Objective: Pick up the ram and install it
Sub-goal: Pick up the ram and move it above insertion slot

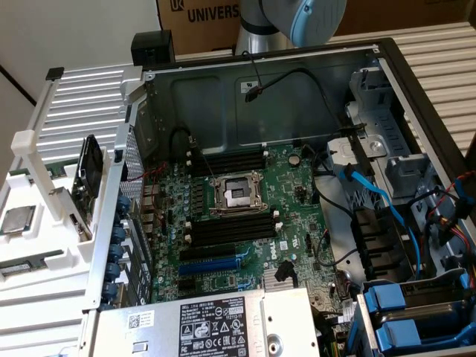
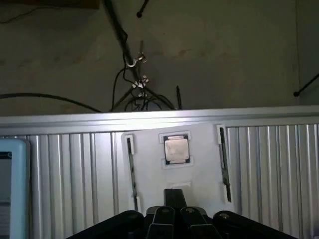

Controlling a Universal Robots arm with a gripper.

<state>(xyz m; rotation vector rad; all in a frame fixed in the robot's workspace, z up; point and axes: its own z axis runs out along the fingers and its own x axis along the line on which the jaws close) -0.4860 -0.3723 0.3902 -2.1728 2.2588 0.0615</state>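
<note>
Fingers (image 2: 170, 200) of the gripper (image 2: 175, 198) are pressing tight together in the wrist view, with nothing caught between them. Beyond them a white tray (image 2: 199, 149) is lying on a ribbed silver surface (image 2: 75, 174), well apart from the gripper. A square silver processor chip (image 2: 176, 148) is sitting in the tray's middle pocket. Two thin dark strips (image 2: 130, 172) are standing on edge in slots either side of that chip. Whether either is a memory stick cannot be told from there.

In the exterior view the arm (image 1: 301, 18) is standing at the far edge, behind the open computer case (image 1: 223, 89). The ram (image 1: 26, 265) is standing on edge in the white tray at the exterior view's left, on the near side. It is resting just beside the processor chip (image 1: 16, 221) and well apart from the motherboard (image 1: 294, 190). Long black memory slots (image 1: 230, 232) are running across the board, near and far of the processor socket (image 1: 238, 195), with white latches showing at their ends.
</note>
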